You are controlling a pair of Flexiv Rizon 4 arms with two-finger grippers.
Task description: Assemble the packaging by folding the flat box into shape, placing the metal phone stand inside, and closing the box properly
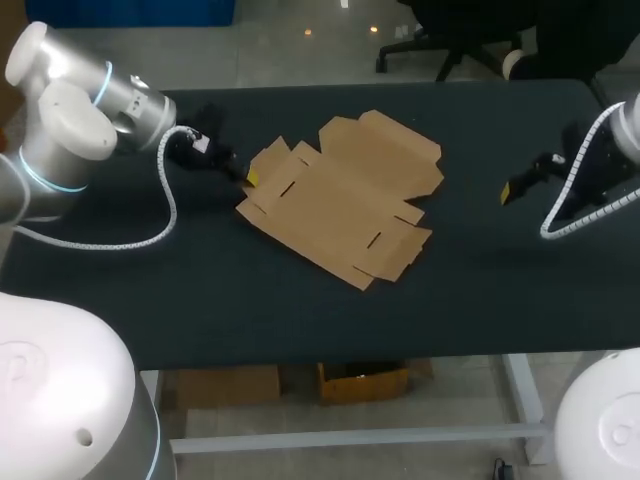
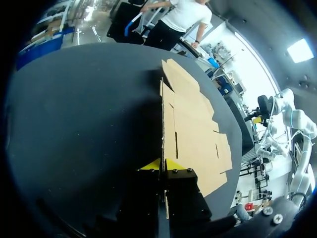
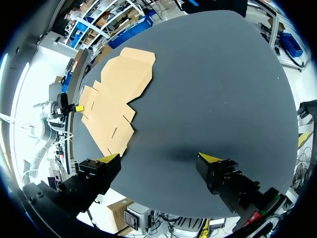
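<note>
Grippers: left gripper point(image 2: 162, 165) clenched on the left edge of the box point(image 2: 193, 124), thin card pinched between its yellow tips. Right gripper point(image 3: 159, 157) released, fingers wide apart above bare table, well apart from the box. Box: flat brown cardboard blank, matte, die-cut with flaps, tabs and short slots, lying unfolded mid-table. Table point(image 1: 300, 300): dark, matte, smooth top.

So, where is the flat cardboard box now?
In the head view the flat box lies mid-table, its left flap clamped in the left gripper; the right gripper hangs apart at the right.
</note>
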